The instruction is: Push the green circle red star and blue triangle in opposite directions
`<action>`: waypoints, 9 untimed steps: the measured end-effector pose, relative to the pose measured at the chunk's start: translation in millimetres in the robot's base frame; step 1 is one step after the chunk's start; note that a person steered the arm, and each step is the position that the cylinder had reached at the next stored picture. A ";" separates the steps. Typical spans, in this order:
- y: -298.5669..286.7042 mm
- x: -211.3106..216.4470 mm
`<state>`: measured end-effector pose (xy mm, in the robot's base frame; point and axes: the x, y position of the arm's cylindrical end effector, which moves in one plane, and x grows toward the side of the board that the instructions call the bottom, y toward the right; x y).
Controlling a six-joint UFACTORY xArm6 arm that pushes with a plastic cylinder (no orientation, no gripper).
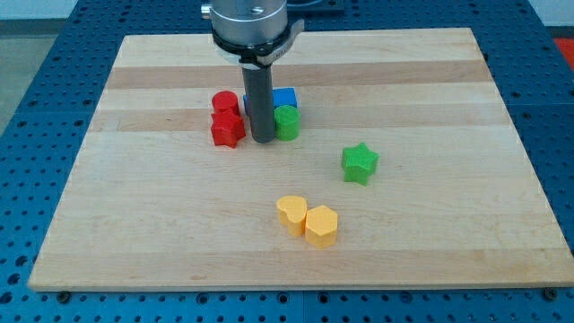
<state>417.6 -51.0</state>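
- My tip (pixel 263 140) is down on the wooden board (pixel 430 81), in the narrow gap between the red star (pixel 227 130) on the view's left and the green circle (pixel 287 122) on the view's right.
- I have no pincer: the arm ends in a plain dark rod, which grasps nothing.
- The green circle sits just beside the rod, looking as if it touches it; the red star lies just beside it on the other side.
- A blue block (pixel 283 97) stands right behind the green circle, toward the view's top, partly hidden by the rod, so I cannot make out its shape.
- A red cylinder-like block (pixel 224 103) sits touching the red star on its upper side, crowding that flank.
- A green star (pixel 360 163) lies apart, toward the view's lower right of the cluster.
- Two yellow blocks, one heart-like (pixel 291 213) and one hexagonal (pixel 321 225), touch each other near the view's bottom, well clear of my tip.
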 end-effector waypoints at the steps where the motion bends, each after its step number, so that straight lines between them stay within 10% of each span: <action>1: -11.1 -1.5; 9: -24.1 -14.2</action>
<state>403.5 -75.1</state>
